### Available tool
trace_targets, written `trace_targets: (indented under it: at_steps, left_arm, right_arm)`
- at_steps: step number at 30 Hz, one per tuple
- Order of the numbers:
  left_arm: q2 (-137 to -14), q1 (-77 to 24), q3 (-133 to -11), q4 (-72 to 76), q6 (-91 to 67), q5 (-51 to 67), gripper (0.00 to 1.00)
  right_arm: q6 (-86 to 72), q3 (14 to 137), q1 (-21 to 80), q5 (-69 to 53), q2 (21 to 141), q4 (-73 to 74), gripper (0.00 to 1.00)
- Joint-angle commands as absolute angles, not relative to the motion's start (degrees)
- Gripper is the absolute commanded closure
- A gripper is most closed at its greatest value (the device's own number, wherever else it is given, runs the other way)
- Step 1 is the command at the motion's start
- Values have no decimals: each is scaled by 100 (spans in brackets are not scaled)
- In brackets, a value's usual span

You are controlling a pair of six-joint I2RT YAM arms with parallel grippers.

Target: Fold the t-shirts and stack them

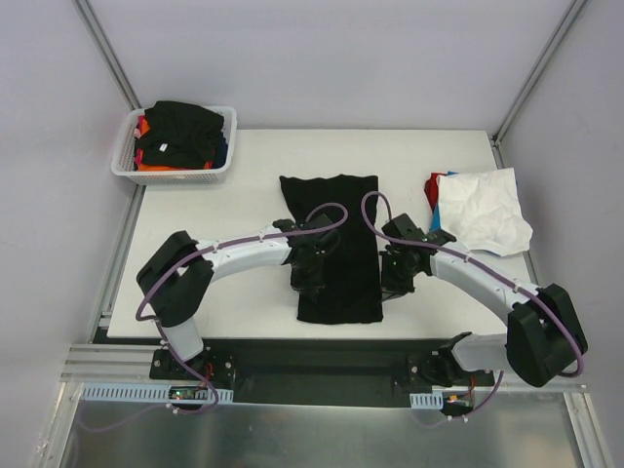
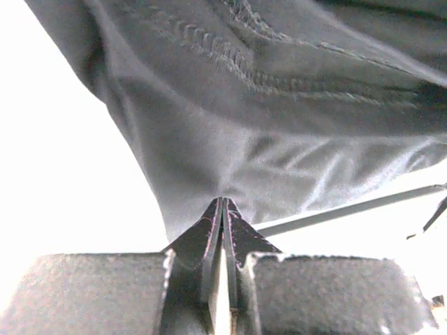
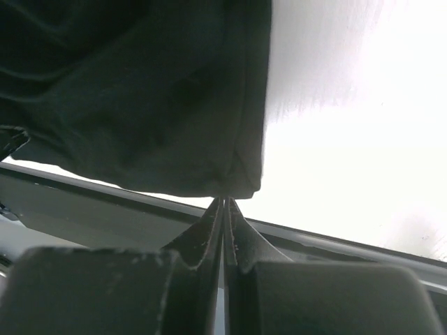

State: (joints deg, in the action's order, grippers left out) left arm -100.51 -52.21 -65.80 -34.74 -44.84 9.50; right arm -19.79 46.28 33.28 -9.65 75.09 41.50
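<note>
Black t-shirt (image 1: 346,273) cloth, puckered below a stitched seam, lies beneath your left gripper (image 2: 222,204), jaws closed. Your right gripper (image 3: 225,202) is closed too, a hem corner just beyond its tips. The shirt lies as a long flat strip at frame centre on the white table (image 1: 224,205); crumpled white t-shirt (image 1: 485,210) right, mesh basket (image 1: 125,168) upper left.

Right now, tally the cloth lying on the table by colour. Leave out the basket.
black t-shirt: 1, folded long, in the middle
white t-shirt: 1, on the right
red cloth: 1, an edge under the white one
blue cloth: 1, only a sliver shows
Total: 4
</note>
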Motion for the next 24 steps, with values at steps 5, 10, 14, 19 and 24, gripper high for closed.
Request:
trace_targets:
  at_steps: [5, 10, 14, 19, 24]
  left_arm:
    - [-9913, -5291, -8129, -4412, -4140, 439, 100]
    - [-10239, -5291, -8490, -4517, -4078, 554, 100]
    - [-10195, -5282, -8324, -4526, -3982, 466, 100]
    - [-10230, -5282, -8209, -4526, -3964, 448, 100]
    - [-10309, -5256, -8297, -4535, -3858, 474, 100]
  right_arm:
    - [-1635, 5526, 3366, -800, 8295, 4061, 96]
    - [-1494, 6046, 3357, -931, 9078, 3832, 96]
    - [-1459, 6354, 3349, -984, 9613, 3709, 97]
    - [-1328, 6881, 3305, -1055, 10142, 3674, 96]
    - [-1143, 7443, 2980, -1081, 10573, 3726, 97]
